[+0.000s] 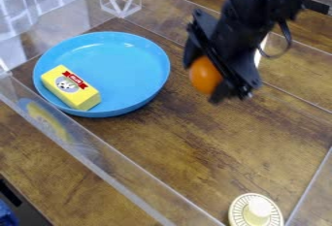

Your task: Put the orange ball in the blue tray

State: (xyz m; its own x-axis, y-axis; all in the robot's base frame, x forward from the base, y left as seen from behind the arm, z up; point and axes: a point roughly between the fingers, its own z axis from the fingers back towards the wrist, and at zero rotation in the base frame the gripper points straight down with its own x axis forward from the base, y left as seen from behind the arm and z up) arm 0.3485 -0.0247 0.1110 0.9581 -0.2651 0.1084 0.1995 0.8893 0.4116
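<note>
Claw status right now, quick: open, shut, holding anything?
Claw: shut on the ball, lifted off the table.

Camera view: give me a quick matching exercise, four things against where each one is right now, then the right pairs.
Things:
1. orange ball
2. yellow block
3. blue tray
4. cream disc

Places:
A. at the bottom edge of the picture, on the wooden table
B. lying inside the tray, on its left side
C. between the jaws of the gripper, off the table, just right of the tray
D. resting on the table, left of the gripper

Pairs: 1-C, 2-B, 3-D, 4-A
</note>
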